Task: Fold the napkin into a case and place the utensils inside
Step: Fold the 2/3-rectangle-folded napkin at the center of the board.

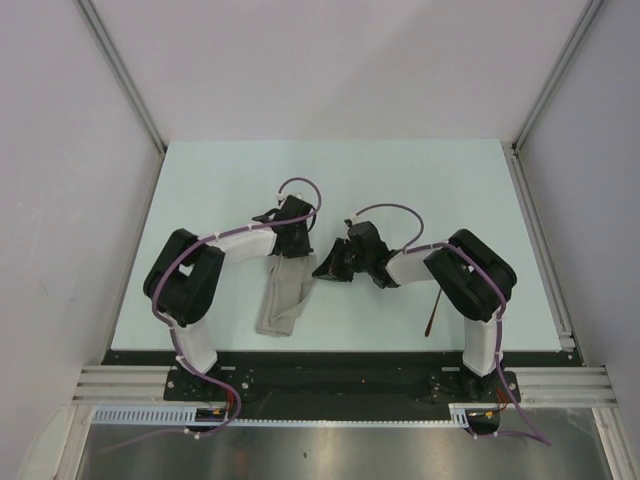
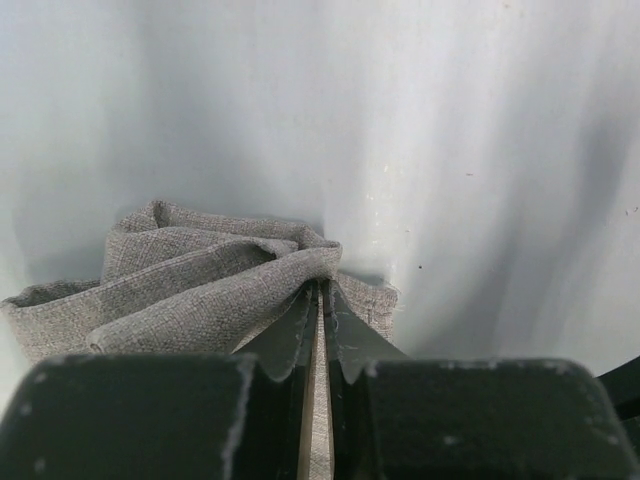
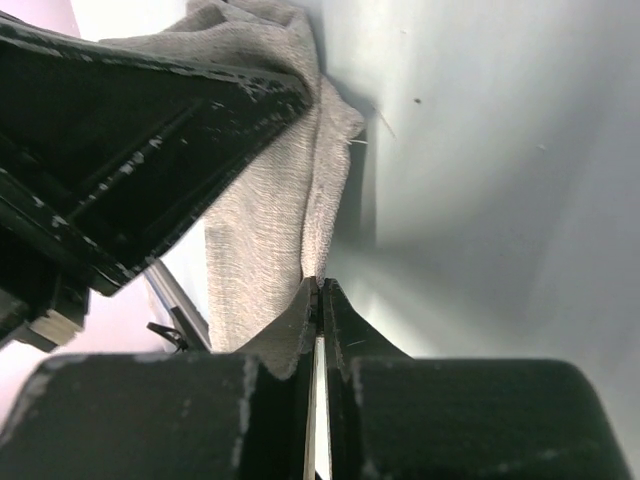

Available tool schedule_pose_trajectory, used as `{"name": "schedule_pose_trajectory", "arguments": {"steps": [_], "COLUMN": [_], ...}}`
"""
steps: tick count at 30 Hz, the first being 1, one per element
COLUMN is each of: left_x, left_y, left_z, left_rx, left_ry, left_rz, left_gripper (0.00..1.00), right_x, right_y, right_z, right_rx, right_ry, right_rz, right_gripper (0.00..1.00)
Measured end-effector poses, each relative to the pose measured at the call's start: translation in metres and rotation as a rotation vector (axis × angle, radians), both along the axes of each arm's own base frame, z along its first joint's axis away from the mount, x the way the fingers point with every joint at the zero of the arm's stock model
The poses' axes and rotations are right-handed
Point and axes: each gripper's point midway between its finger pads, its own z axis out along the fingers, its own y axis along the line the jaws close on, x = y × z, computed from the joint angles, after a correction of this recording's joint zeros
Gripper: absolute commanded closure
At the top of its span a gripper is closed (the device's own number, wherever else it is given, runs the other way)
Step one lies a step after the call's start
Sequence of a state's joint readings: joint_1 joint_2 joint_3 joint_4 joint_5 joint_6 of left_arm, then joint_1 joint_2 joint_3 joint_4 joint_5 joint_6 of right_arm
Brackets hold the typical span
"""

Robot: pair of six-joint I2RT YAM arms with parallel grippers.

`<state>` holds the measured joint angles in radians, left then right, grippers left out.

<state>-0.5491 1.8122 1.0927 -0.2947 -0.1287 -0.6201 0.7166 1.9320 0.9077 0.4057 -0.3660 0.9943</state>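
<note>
The grey-beige napkin (image 1: 280,300) lies bunched into a narrow strip between the arms, near the table's front edge. My left gripper (image 1: 290,248) is at its far end. In the left wrist view this gripper (image 2: 321,285) is shut on a gathered fold of the napkin (image 2: 200,280). My right gripper (image 1: 322,268) is at the strip's right edge. In the right wrist view it (image 3: 320,283) is shut on the napkin's edge (image 3: 265,230). A thin copper-orange utensil (image 1: 431,312) lies by the right arm, partly hidden. The black utensil is out of view.
The left gripper's black body (image 3: 150,120) fills the upper left of the right wrist view, close to the right fingers. The pale table (image 1: 400,180) is bounded by metal rails at the sides and a black base bar (image 1: 330,375) at the front.
</note>
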Motion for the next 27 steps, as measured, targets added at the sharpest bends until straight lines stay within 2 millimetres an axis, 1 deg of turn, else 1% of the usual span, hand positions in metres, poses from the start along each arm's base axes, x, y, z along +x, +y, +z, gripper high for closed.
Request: {"name": "schedule_pose_trajectory", "arguments": {"steps": [3, 12, 19, 23, 24, 27], "left_x": [0.001, 0.007, 0.008, 0.008, 0.008, 0.008], "left_y": [0.001, 0.009, 0.01, 0.01, 0.01, 0.008], "left_z": [0.0, -0.001, -0.002, -0.002, -0.002, -0.003], "left_rx": [0.014, 0.06, 0.067, 0.069, 0.067, 0.058], "left_ry": [-0.006, -0.033, -0.037, -0.037, -0.037, -0.042], "left_rz": [0.004, 0.034, 0.036, 0.029, 0.028, 0.016], "left_gripper": [0.92, 0.92, 0.92, 0.92, 0.92, 0.92], "right_x": [-0.001, 0.0, -0.008, -0.015, -0.015, -0.011], "right_y": [-0.004, -0.018, -0.024, -0.033, -0.034, -0.037], "right_z": [-0.002, 0.006, -0.003, -0.01, -0.011, -0.009], "right_rx": [-0.01, -0.011, -0.02, -0.035, -0.036, -0.032], "right_ry": [-0.005, -0.063, -0.058, -0.045, -0.044, -0.054], "right_rz": [-0.015, -0.074, -0.076, -0.079, -0.079, -0.057], "right_gripper": [1.0, 1.0, 1.0, 1.0, 0.96, 0.66]}}
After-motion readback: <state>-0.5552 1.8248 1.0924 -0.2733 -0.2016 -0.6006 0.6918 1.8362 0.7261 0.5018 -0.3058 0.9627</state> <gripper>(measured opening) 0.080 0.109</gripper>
